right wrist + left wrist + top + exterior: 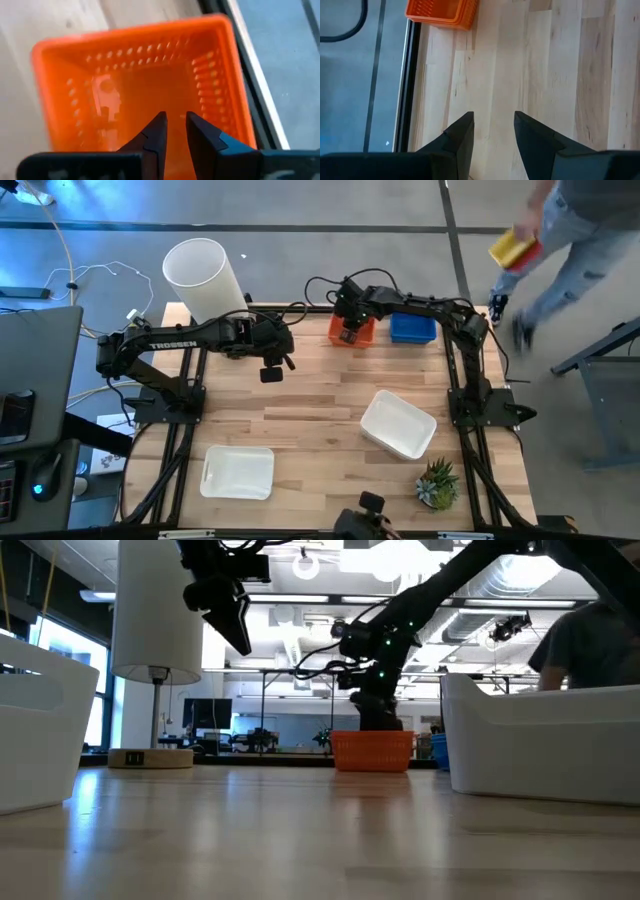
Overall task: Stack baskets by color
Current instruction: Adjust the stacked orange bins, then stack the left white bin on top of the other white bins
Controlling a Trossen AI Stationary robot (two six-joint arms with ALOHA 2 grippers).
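- Two baskets sit at the table's twelve o'clock edge in the overhead view: an orange basket (352,330) and, just beside it toward three o'clock, a blue basket (412,328).
- Directly above the orange basket I have the right gripper (349,313); its wrist camera looks straight down into the orange basket (140,90), so the basket lies below the fingers, not off to a side.
- My right gripper (174,131) shows its jaws parted by a narrow gap, with nothing between them.
- From the left gripper (272,366) the orange basket lies toward two o'clock, near but apart; I judge the right arm far the nearer of the two.
- On the left gripper (492,131) the jaws stand parted and empty over bare wood.
- Orange basket: mesh-perforated walls, open top, upright. Its long axis I cannot tell for sure from overhead.
- Two white baskets remain unstacked: one white basket (398,423) lies skewed toward four o'clock, another white basket (237,471) toward seven o'clock.
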